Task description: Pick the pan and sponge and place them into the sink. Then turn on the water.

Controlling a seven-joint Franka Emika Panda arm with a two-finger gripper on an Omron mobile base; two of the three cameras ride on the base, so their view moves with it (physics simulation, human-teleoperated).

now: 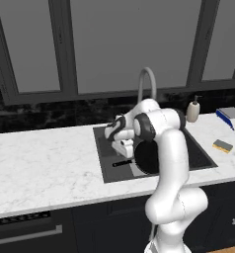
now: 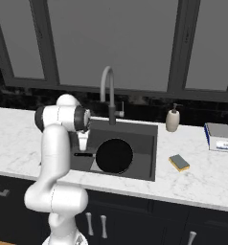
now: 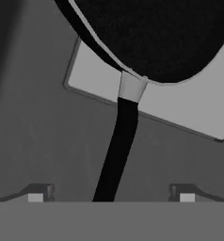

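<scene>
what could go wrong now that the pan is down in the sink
1. The open gripper straddles the pan handle; lifting off crooked could snag it and drag the pan.
2. The sponge sits on the counter near the soap bottle; a wide reach might knock the bottle.

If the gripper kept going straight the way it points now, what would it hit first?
Most likely the pan's handle, which runs between the open gripper fingertips in the hand view, with the sink floor just beneath it. How far off the handle lies is unclear.
</scene>
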